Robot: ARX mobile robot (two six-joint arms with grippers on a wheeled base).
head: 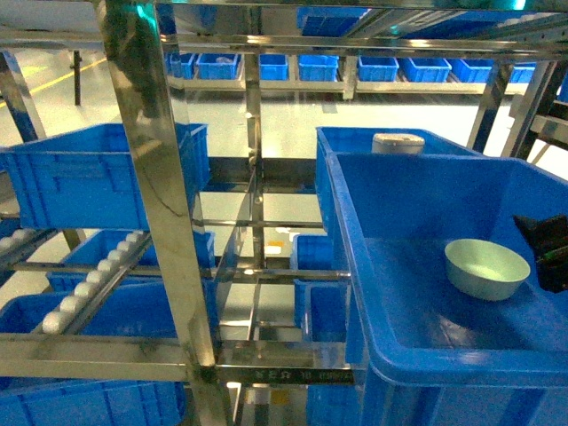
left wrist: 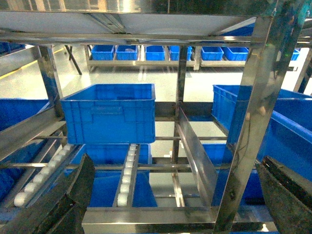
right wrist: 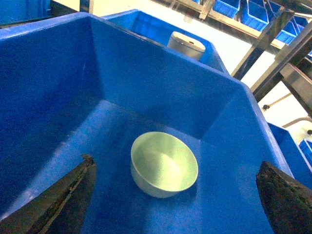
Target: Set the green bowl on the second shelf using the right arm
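Note:
The green bowl sits upright and empty on the floor of a big blue crate at the right of the head view. In the right wrist view the bowl lies a little ahead of my right gripper, which is open, with dark fingers wide on either side and not touching it. Only a dark bit of that gripper shows at the head view's right edge. My left gripper is open and holds nothing, facing the steel rack's shelf levels. I cannot tell which level is the second shelf.
A white lidded canister stands in the crate behind the bowl's crate. Another blue crate rests on the rack's left side above white roller tracks. A steel upright stands close in front. More blue crates line the far rack.

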